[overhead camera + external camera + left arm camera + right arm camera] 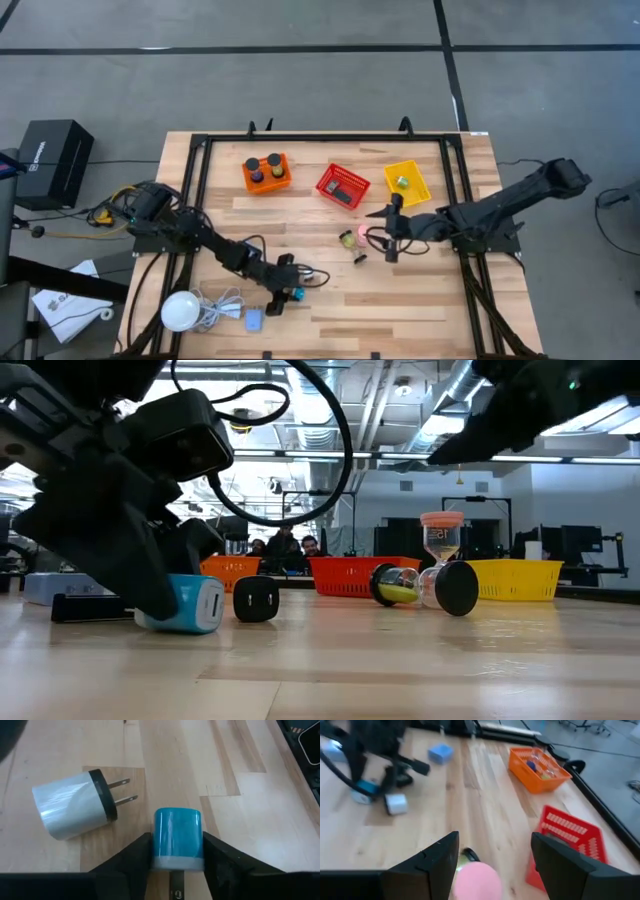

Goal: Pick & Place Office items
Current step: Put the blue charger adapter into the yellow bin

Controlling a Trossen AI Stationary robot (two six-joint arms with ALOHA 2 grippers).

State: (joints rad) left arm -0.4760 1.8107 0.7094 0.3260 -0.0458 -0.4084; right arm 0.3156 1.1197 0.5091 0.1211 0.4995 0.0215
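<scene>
Left tool (176,865) low over the table (420,300) near its front edge, left of centre; its two fingers (134,855) sit against both sides of a blue charger block (177,839), so it is closed on that block, which rests on or just above the wood. Just beside it lies a white wall plug (75,805) on its side, prongs pointing toward the blue block, not touching it. Low view shows the blue charger block with a small black cube (256,599) close by it. A light-blue squarish piece (253,320) lies nearer the front edge, beside the white round bulb (181,311) and its coiled cable. Right tool (492,855) hangs over the middle of the table, right of centre, fingers spread wide and holding nothing; directly below it sits a pink cylinder (477,880), which the low view shows as a pink-capped sand timer (441,540) standing upright. A clear capsule with yellow-green contents and a black end cap (410,586) lies tipped over next to it. Along the back of the table, from the left edge to the right: orange basket (266,172) with two round items, red basket (343,185) with a dark flat item, yellow basket (407,183) with a small greenish item.
</scene>
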